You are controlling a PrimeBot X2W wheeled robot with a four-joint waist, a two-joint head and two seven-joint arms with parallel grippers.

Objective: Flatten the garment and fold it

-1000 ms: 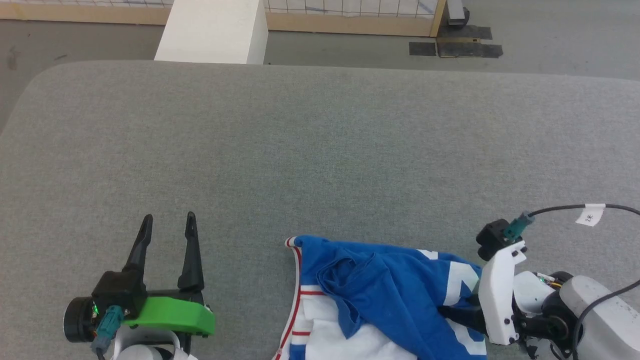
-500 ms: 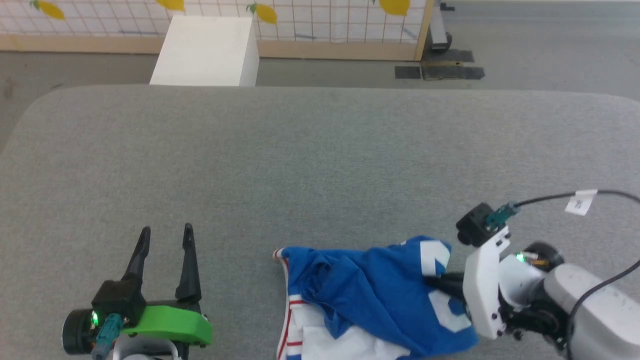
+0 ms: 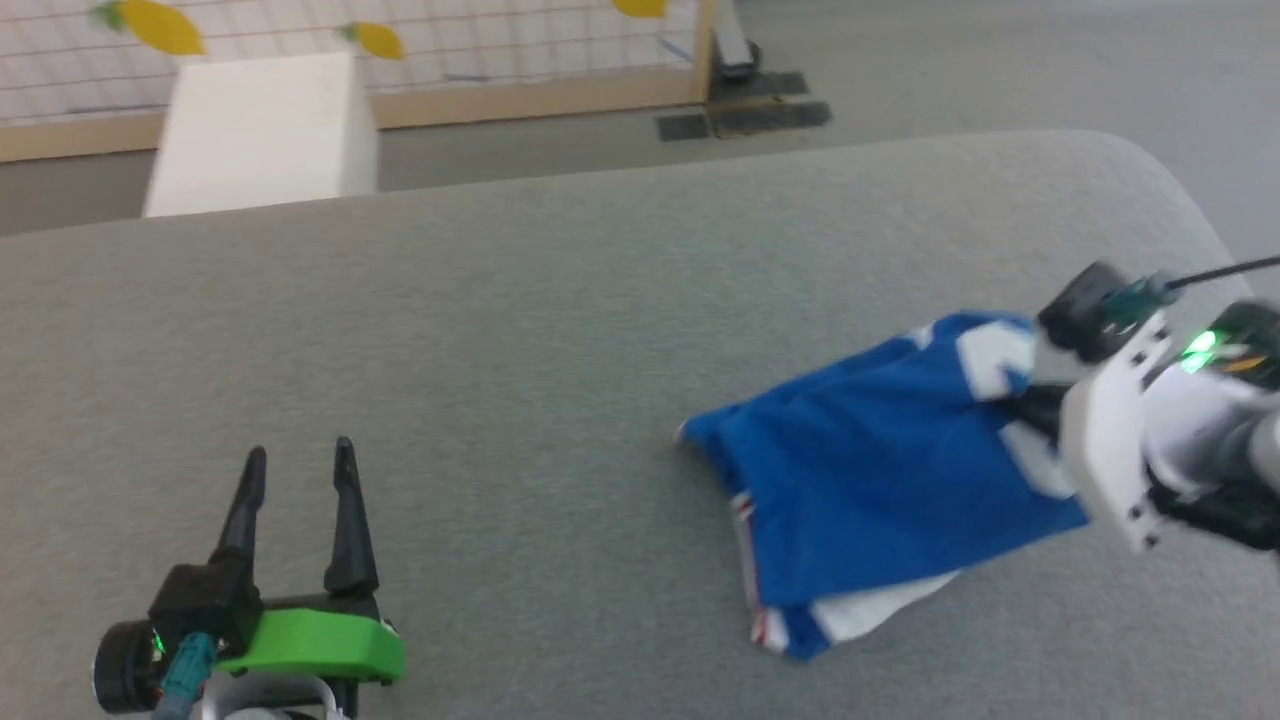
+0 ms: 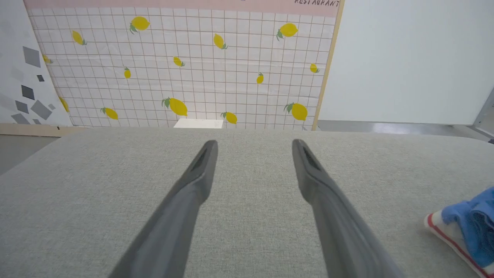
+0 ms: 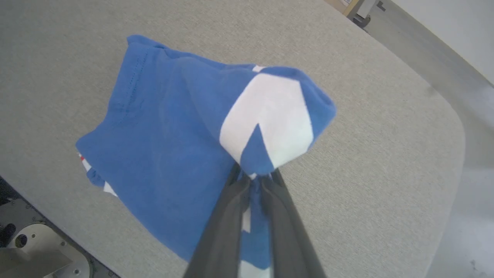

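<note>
The garment (image 3: 890,450), a royal blue shirt with white print and red-striped white trim, lies bunched at the right of the grey table (image 3: 500,330). My right gripper (image 3: 1030,408) is shut on a blue-and-white fold of it and holds that part raised, so the cloth slopes down to the table. In the right wrist view the fingers (image 5: 227,216) pinch the garment (image 5: 173,127) at the gripper (image 5: 254,175). My left gripper (image 3: 300,455) stands open over bare table at the lower left, well apart from the shirt. The left wrist view shows this gripper (image 4: 254,143) empty and a corner of the garment (image 4: 467,224) at the far right.
The table's rounded far right corner (image 3: 1150,160) is close to the right arm. A white box (image 3: 260,130) stands on the floor beyond the far edge, in front of a lemon-patterned wall (image 4: 193,69). The robot's base (image 5: 34,255) shows below the near edge.
The head camera has turned. My right gripper has shut on the garment, lifted it and drawn it right and farther onto the table, away from the left gripper, which stays open.
</note>
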